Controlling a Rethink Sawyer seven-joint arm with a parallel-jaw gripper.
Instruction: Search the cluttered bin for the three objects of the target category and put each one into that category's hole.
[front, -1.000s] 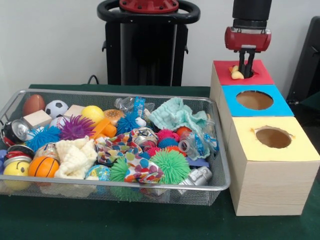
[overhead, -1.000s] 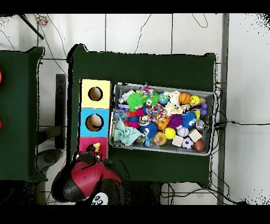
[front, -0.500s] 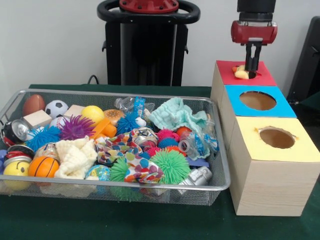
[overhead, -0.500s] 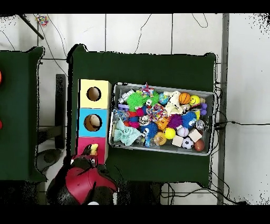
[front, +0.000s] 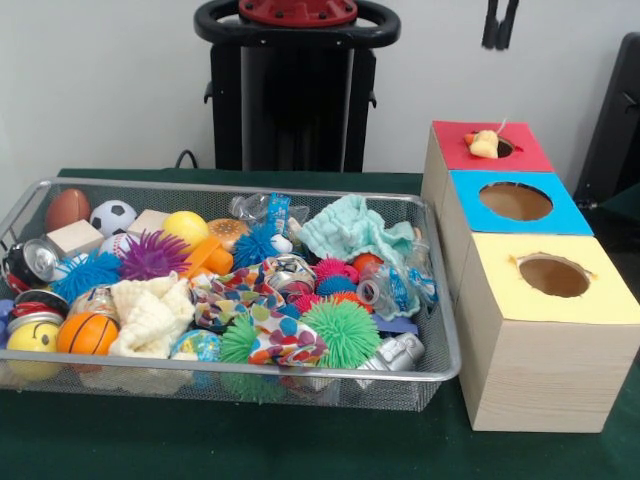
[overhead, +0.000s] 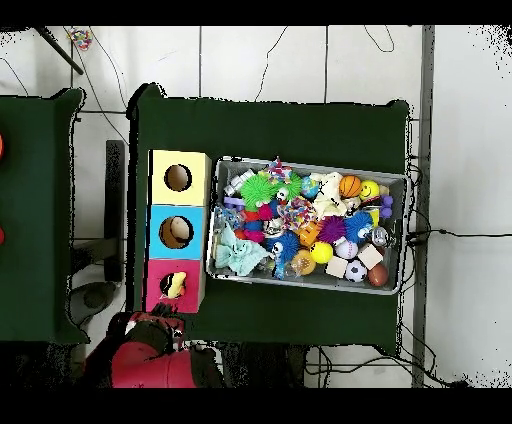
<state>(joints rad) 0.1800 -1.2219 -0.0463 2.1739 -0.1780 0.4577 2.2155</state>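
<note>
Dark green cloth-covered table (front: 330, 450) against a white wall. Gripper (front: 499, 42) raised, empty, fingers slightly parted. Directly below it, small yellow soft duck (front: 486, 145) lies on the rim of the red-topped wooden box's round hole (front: 505, 149). Judged light, squashy; pinch across its body

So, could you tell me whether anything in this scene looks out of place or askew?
Yes: the yellow duck sits perched at the rim of the red-topped box's hole instead of inside it, with the gripper raised well above.
</note>
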